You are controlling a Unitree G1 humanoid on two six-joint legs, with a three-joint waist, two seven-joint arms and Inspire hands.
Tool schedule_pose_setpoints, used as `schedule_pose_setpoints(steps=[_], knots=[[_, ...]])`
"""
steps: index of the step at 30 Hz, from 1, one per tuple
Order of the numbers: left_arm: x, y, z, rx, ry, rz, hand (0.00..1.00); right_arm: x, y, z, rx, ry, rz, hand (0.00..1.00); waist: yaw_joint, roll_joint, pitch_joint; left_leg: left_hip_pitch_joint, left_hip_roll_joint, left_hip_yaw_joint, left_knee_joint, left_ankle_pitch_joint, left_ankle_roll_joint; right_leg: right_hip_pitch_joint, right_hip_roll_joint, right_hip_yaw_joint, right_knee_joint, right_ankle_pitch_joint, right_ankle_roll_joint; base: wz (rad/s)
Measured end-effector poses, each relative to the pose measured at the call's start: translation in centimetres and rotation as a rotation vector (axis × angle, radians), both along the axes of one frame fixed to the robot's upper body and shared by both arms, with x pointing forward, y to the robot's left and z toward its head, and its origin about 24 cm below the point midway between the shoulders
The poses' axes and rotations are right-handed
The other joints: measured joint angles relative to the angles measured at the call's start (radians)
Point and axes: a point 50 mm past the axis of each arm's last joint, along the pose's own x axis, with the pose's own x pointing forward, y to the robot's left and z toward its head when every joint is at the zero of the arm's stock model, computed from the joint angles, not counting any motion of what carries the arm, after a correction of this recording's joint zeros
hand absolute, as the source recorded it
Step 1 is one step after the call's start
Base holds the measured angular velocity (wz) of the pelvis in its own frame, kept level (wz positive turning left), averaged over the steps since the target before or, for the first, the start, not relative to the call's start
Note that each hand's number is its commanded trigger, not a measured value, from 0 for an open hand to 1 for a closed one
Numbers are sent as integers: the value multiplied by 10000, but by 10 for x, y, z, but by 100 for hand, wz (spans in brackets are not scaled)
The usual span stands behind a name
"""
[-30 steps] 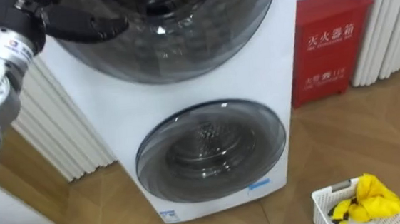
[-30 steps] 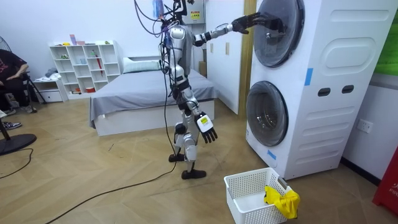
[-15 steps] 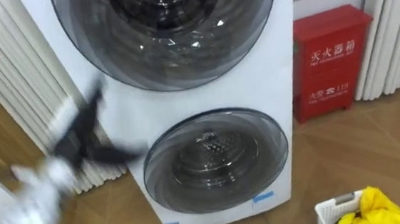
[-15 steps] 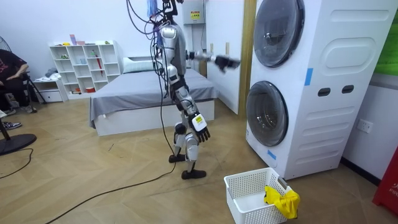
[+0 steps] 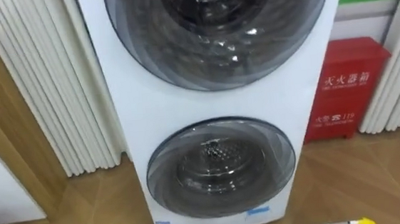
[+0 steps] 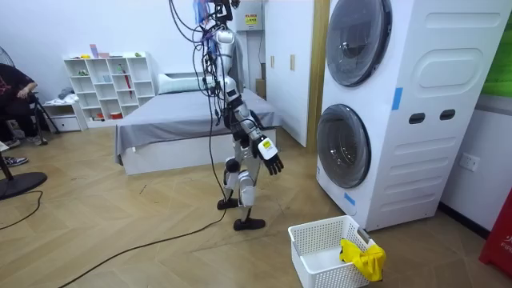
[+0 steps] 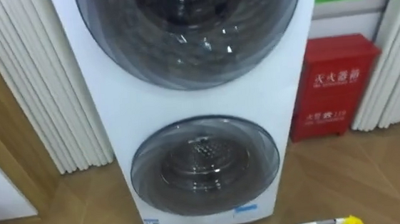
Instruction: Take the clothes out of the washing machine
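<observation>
The robot stands upright on the wooden floor (image 6: 120,224), between the bed (image 6: 184,120) and the stacked washing machine (image 5: 136,117), facing the machine but well apart from it. Its right hand (image 6: 273,164) hangs low at its side, on the side towards the room camera, with dark fingers loosely spread and nothing in them. Seen from the head, both round doors are closed: the upper door (image 5: 222,31) is a large tinted glass porthole with reflections across it, and the lower door (image 5: 221,167) sits directly beneath it, the perforated metal drum showing faintly through the glass. Whether any laundry lies inside either drum cannot be told through the dark glass. The one piece of clothing on show is a yellow garment (image 6: 362,258), draped over the corner of a white perforated laundry basket (image 6: 320,228) that stands on the floor near the foot of the machine, off to the robot's right; a sliver of that yellow also peeks in at the bottom edge of the head views. A red cabinet (image 5: 347,86) stands against the wall just beside the machine on the robot's right, and white pleated curtains (image 5: 47,81) hang on its left. At the room view's left, a white shelf unit (image 6: 108,84) stands by the wall, near a seated person (image 6: 12,88).
</observation>
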Motion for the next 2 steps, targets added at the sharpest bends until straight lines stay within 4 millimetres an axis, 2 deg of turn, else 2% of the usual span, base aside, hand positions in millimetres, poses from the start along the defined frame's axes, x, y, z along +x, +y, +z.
schedule_pose_setpoints(steps=[2], knots=[[-23, 10, -4, 500, 714, 638, 0, -1, 1, -1, 156, -52, -467, 0, 52, -5, 11, 12, 16, -13, 0, -31, -12, 18, 14, -27, -3, -44, -4, 0]])
